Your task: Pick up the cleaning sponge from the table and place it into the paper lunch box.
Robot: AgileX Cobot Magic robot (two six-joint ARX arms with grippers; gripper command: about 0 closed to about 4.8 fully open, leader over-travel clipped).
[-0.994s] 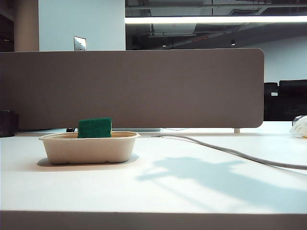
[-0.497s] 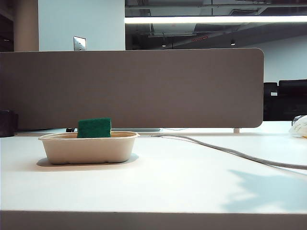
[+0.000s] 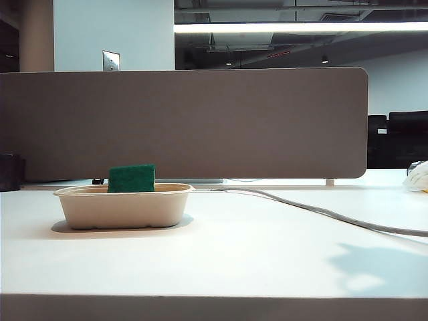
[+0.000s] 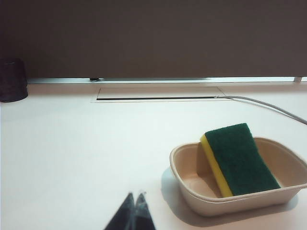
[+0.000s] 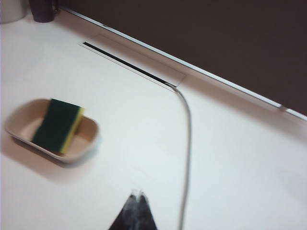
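Note:
The cleaning sponge, yellow foam under a dark green scouring face, leans tilted inside the beige paper lunch box on the white table. From the left wrist view the sponge rests against the far wall of the lunch box, and my left gripper is shut and empty, short of the box. In the right wrist view the sponge lies in the lunch box; my right gripper is shut, empty, high and well away from it. Neither gripper shows in the exterior view.
A grey cable runs across the table from a slot by the grey-brown divider panel. A dark cup stands at the far left. A white crumpled object sits at the right edge.
The arm's shadow on the table has slid from the middle to the right front corner and shrunk. The sponge and box have stayed put.

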